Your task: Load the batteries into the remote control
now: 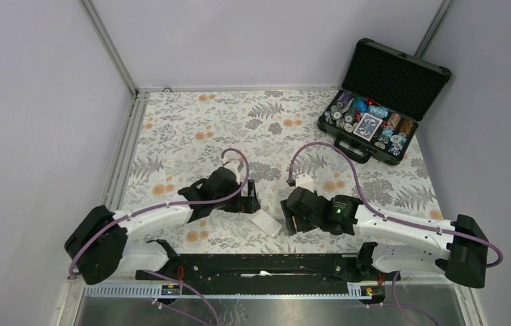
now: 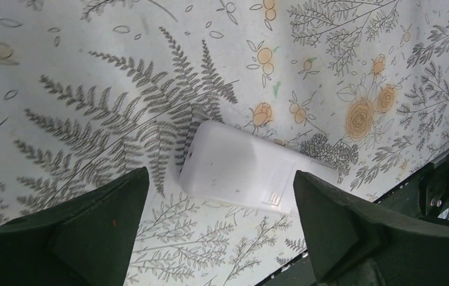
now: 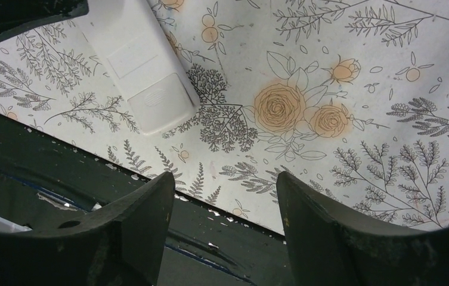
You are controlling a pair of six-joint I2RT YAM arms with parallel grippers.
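Note:
The remote control (image 1: 266,223) lies flat on the floral cloth near the front edge, plain white back up. In the left wrist view the remote control (image 2: 245,167) lies just beyond my left gripper (image 2: 220,176), which is open wide and hovers above it without touching. In the right wrist view the remote control (image 3: 144,71) is at the upper left, its cover panel showing. My right gripper (image 3: 225,179) is open over the table's edge, with nothing between its fingers. From above, the left gripper (image 1: 251,198) and right gripper (image 1: 286,219) flank the remote. The batteries are out of view.
A black hard case (image 1: 374,122) with its lid up and coloured chips inside stands at the back right. A black rail (image 1: 259,265) runs along the near edge just in front of the remote. Grey walls and metal posts enclose the table.

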